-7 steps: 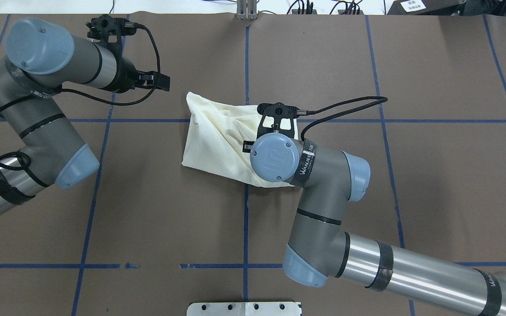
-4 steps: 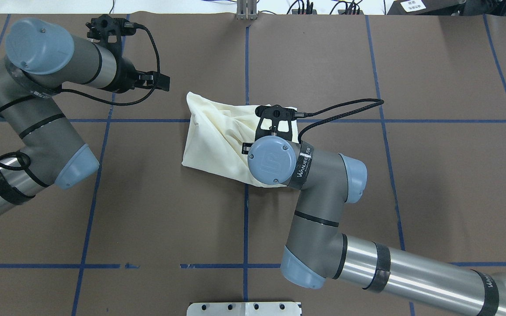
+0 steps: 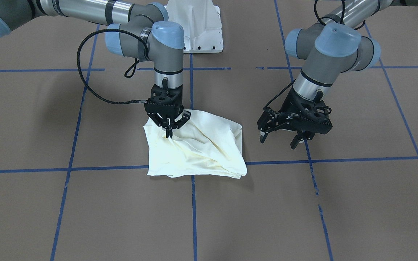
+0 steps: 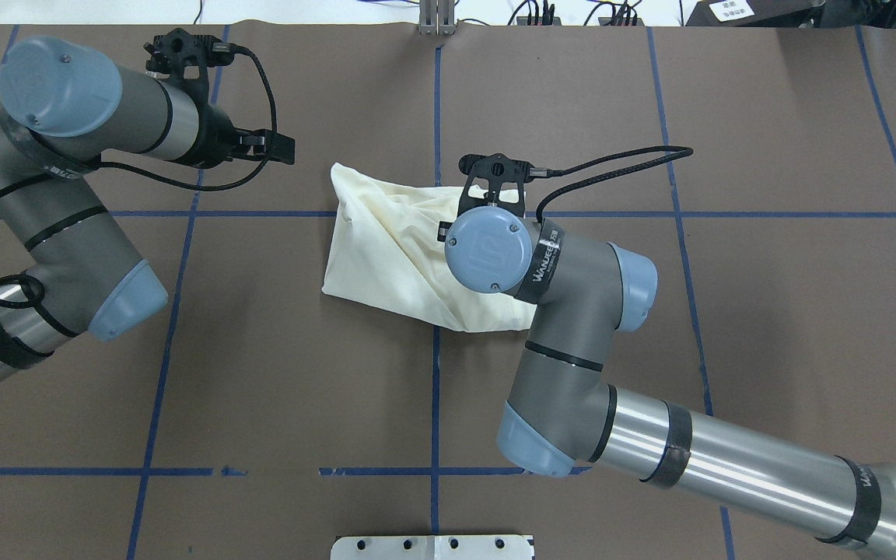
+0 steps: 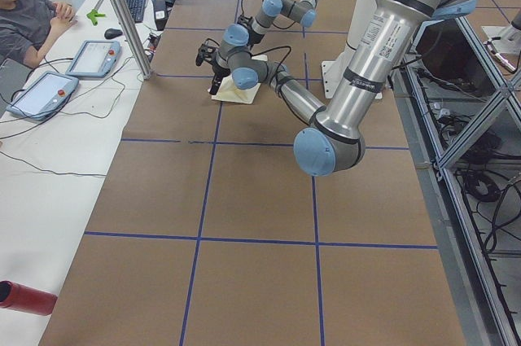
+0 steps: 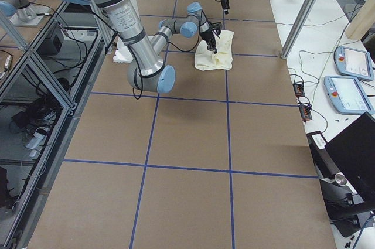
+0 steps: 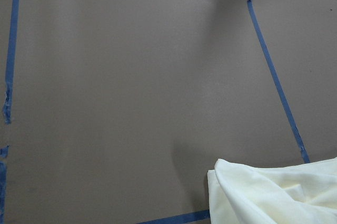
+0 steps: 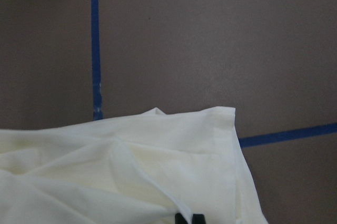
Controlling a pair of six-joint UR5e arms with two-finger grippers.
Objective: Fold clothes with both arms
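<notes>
A cream shirt [image 3: 201, 148] lies in a rumpled, part-folded bundle at the middle of the brown table [image 3: 85, 203], plain side up. The right gripper [image 3: 168, 133] stands upright over one edge, fingers pinched on a tuck of cloth, seemingly only the top layers. The left gripper [image 3: 278, 142] hovers just beside the bundle, spread wide and empty. Light and limp, the fabric will likely sag and slip; corners and hems offer the surest hold.

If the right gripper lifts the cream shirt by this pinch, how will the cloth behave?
Probably floppy: the shirt lies in soft wrinkles, so the rest would likely hang below the right gripper. It looks thin and light. A push would probably bunch it, not slide it.
</notes>
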